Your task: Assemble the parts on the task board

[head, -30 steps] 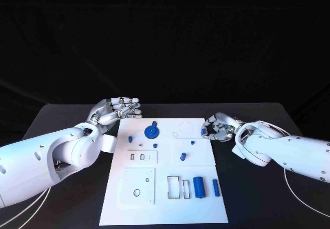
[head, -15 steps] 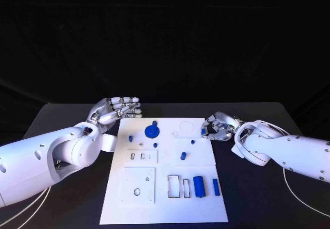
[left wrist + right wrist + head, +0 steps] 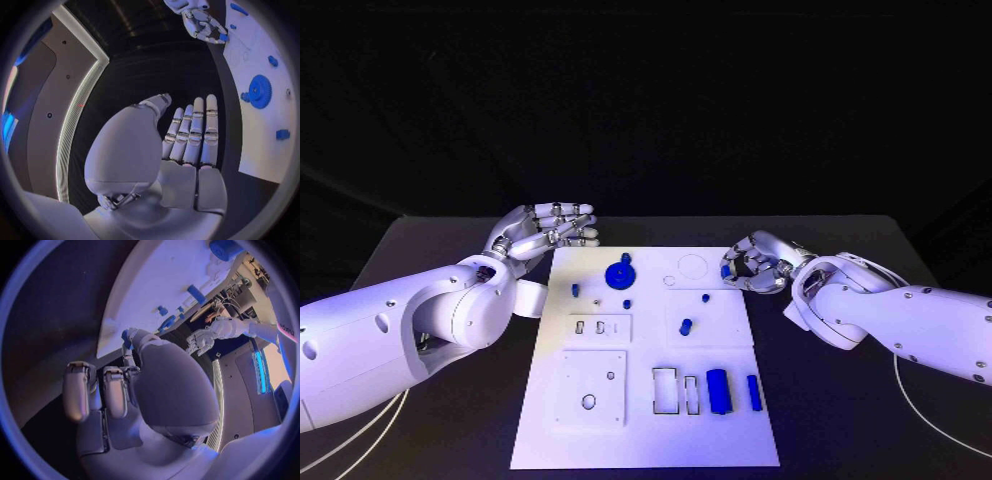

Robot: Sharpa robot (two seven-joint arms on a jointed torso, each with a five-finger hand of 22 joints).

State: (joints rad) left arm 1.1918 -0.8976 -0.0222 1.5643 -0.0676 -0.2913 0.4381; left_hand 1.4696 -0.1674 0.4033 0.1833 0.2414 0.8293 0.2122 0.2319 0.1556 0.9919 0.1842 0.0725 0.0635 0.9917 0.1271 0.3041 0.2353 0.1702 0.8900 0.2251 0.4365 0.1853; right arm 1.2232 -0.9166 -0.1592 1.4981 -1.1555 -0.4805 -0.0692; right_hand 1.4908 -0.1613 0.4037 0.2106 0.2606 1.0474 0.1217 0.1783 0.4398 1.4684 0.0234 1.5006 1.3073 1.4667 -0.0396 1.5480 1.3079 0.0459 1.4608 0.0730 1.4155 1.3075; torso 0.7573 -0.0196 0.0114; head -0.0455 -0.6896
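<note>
Right hand (image 3: 759,268) pinches a small blue part (image 3: 728,268) just off the task board (image 3: 646,440)'s 2 o'clock edge, while the left hand (image 3: 545,230) hovers empty at 10 o'clock, fingers straight and side by side; a blue gear (image 3: 617,274) sits on the board near its far end
</note>
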